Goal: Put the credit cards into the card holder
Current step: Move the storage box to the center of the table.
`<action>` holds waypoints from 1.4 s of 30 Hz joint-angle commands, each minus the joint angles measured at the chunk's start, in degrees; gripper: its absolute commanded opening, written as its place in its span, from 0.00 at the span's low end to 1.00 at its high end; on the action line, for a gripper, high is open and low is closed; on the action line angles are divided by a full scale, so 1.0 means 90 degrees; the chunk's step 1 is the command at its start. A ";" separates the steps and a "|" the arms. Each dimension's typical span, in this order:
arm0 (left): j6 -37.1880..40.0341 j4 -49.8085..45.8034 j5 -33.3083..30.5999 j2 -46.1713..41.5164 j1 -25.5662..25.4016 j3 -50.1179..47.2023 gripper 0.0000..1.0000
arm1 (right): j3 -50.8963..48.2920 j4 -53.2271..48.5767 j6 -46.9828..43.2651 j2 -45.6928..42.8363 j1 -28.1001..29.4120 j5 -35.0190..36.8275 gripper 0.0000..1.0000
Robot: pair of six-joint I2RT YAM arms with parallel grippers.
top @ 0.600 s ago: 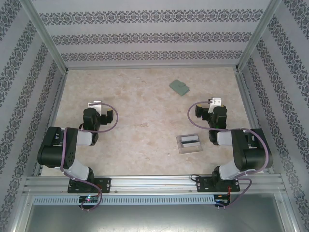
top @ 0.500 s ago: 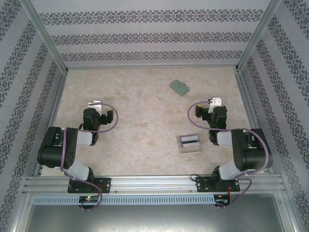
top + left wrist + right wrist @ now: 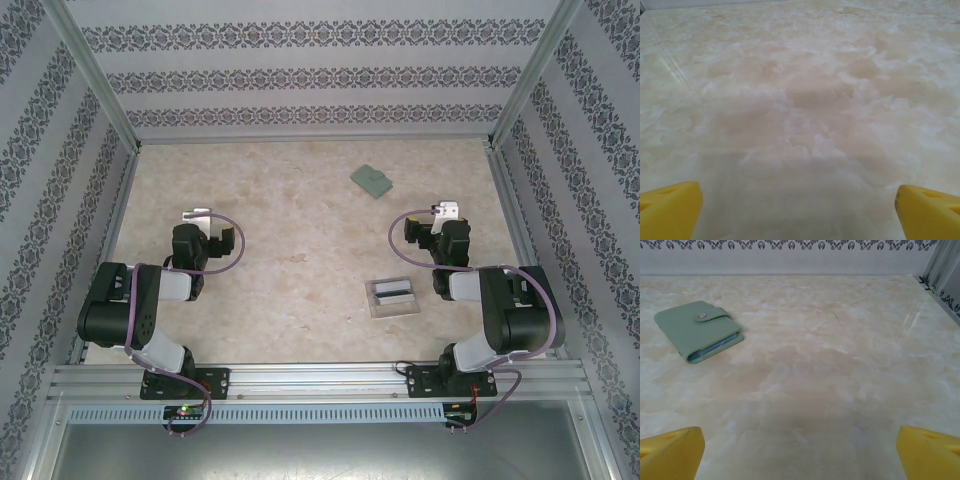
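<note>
Marbled tabletop (image 3: 290,190) is shared by the left gripper (image 3: 800,215) and right gripper (image 3: 800,455), both with jaws spread wide, and the card holder (image 3: 697,330), left snapped shut well apart from the clear stand (image 3: 392,296), so credit cards could be jammed against the fastened tab.

The sage-green wallet (image 3: 372,180) (image 3: 697,330) lies flat and folded shut on my tabletop (image 3: 290,210), far back and right of the middle. Its snap tab is fastened over the top, and a pale blue lining shows along one edge. Nearer me, the cards (image 3: 394,292) stand on edge in a clear stand (image 3: 392,308), too small for me to tell their colours.
</note>
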 commanded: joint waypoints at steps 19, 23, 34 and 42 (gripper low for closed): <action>-0.0230 -0.1689 0.0013 -0.1092 0.0052 0.0641 1.00 | 0.0189 -0.1442 0.0583 -0.1506 0.0206 0.1756 0.98; -0.1143 -0.2774 -0.0314 -0.2302 -0.0051 0.0789 1.00 | 0.1136 -0.4905 0.3096 -0.2576 0.0037 0.2403 0.98; -0.4105 -0.8023 -0.0270 -0.3649 0.0092 0.2997 1.00 | 0.1495 -1.0691 0.8253 -0.4351 0.0298 -0.0846 0.77; -0.2799 -0.8264 0.2593 -0.2593 -0.0562 0.4005 1.00 | 0.1910 -1.2526 0.9117 -0.4718 0.0941 -0.1470 0.67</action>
